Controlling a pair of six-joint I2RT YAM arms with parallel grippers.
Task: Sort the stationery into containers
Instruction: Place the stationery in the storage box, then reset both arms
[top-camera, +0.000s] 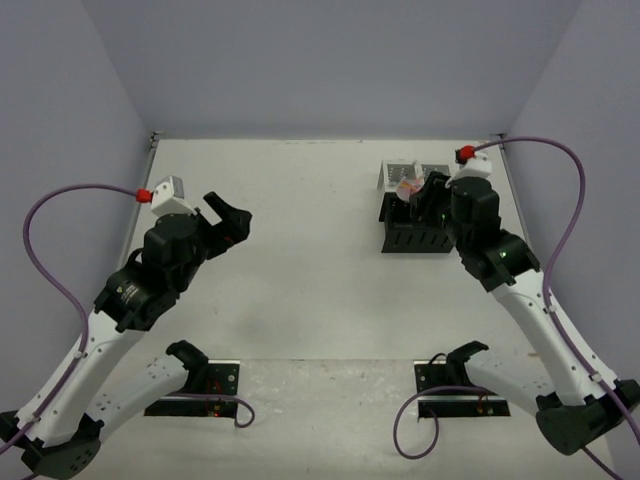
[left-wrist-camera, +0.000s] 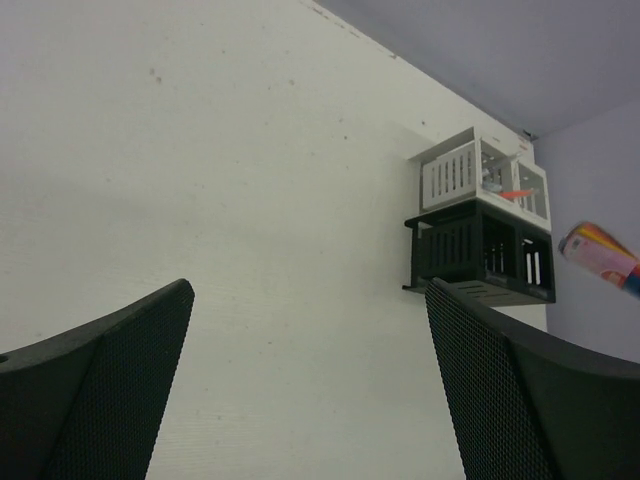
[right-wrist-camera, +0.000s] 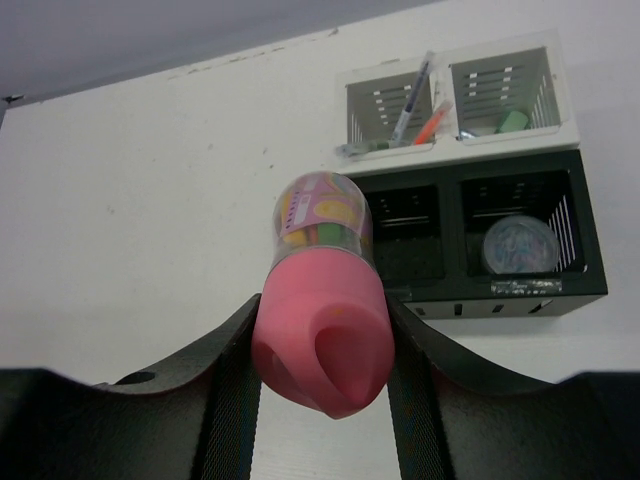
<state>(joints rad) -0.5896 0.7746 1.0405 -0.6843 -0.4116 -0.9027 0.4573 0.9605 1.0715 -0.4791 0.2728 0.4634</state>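
One clear tube with a pink cap is clamped between the right jaws, over the black organiser near the bench's far right corner. The left jaws are spread, empty. Released off-centre, the tube could be bounced off a rim.

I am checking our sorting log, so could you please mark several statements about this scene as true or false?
1. The right hand grips a pink-capped tube. True.
2. An orange pen is in the white organiser. True.
3. The left hand holds a pen. False: it is open and empty.
4. The round pot lies in the white organiser. False: it lies in a compartment of the black organiser.
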